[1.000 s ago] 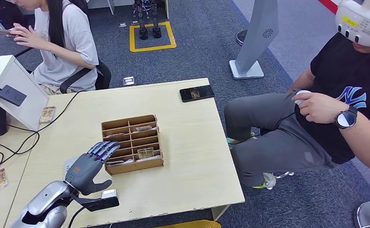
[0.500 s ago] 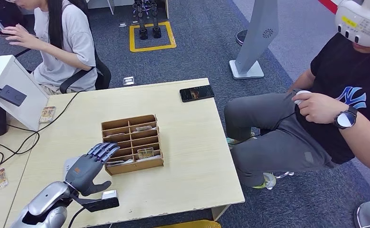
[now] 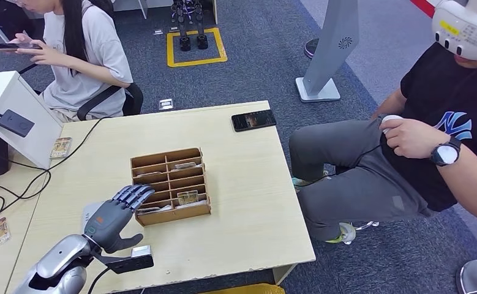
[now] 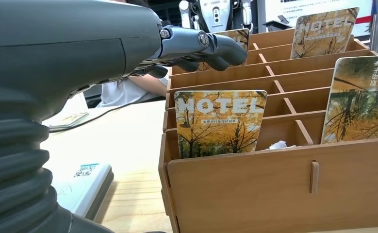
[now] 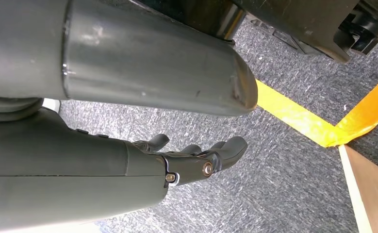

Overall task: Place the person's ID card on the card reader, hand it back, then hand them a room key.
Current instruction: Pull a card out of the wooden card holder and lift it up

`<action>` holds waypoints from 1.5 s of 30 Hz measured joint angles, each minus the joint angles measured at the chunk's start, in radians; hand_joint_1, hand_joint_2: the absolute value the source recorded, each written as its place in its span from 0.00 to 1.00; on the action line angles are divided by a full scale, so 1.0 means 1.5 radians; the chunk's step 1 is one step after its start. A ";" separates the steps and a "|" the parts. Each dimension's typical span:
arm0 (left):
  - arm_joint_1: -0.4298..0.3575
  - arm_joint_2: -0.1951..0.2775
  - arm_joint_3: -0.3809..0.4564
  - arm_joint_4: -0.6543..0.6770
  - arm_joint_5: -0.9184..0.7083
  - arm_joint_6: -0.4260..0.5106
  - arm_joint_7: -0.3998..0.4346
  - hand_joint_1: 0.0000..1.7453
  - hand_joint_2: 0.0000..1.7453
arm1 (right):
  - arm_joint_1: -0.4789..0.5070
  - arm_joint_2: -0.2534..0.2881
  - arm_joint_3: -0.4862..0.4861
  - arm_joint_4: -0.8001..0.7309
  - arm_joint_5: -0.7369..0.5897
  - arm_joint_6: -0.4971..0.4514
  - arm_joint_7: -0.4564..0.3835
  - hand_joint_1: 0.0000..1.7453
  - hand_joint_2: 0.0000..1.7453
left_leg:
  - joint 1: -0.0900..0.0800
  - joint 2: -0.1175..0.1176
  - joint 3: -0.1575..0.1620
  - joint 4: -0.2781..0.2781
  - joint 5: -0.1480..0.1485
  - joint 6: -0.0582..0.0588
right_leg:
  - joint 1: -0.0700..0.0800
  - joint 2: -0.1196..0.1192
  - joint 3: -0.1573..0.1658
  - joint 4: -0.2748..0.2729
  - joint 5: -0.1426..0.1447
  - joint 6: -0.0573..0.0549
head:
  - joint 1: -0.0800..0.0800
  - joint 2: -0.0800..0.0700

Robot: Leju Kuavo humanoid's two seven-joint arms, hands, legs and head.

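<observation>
From the head view, the left hand (image 3: 114, 214) hovers over the near left corner of the wooden card rack (image 3: 170, 185) on the table (image 3: 248, 202). Its fingers are spread and hold nothing. A room key card (image 3: 187, 197) stands in a near slot of the rack, just right of the hand. A person in a black shirt (image 3: 450, 122) sits to the right.

From the left wrist view, the fingers (image 4: 211, 46) reach above the rack, and HOTEL key cards (image 4: 219, 124) stand upright in the slots. A card looks thin, stiff, light and slippery, so I think pinching its top edge would work best.

From the right wrist view, the right hand (image 5: 191, 158) hangs above the carpet, fingers loosely apart, holding nothing.
</observation>
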 joint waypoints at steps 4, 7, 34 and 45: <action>0.000 0.000 0.000 0.003 -0.001 0.001 0.001 0.19 1.00 | 0.000 0.000 -0.001 0.000 0.000 0.000 0.000 0.00 0.00 | 0.000 0.000 0.000 0.000 0.000 0.000 | 0.000 0.000 0.000 0.000 0.000 0.000 | 0.000 0.000; 0.000 0.000 0.000 0.004 -0.001 0.001 0.001 0.90 1.00 | 0.000 0.000 -0.002 0.000 0.000 0.000 0.000 0.00 0.00 | 0.000 0.000 0.000 0.000 0.000 0.000 | 0.000 0.000 0.000 0.000 0.000 0.000 | 0.000 0.000; -0.003 -0.003 0.000 0.003 0.017 0.013 -0.001 1.00 1.00 | 0.000 0.000 -0.004 0.000 0.000 -0.001 -0.002 0.00 0.00 | 0.000 0.000 0.000 0.000 0.000 0.000 | 0.000 0.000 0.000 0.000 0.000 0.000 | 0.000 0.000; -0.002 -0.003 0.000 0.003 0.023 0.013 -0.003 1.00 1.00 | 0.000 0.000 -0.004 0.000 0.000 -0.001 -0.002 0.00 0.00 | 0.000 0.000 0.000 0.000 0.000 0.000 | 0.000 0.000 0.000 0.000 0.000 0.000 | 0.000 0.000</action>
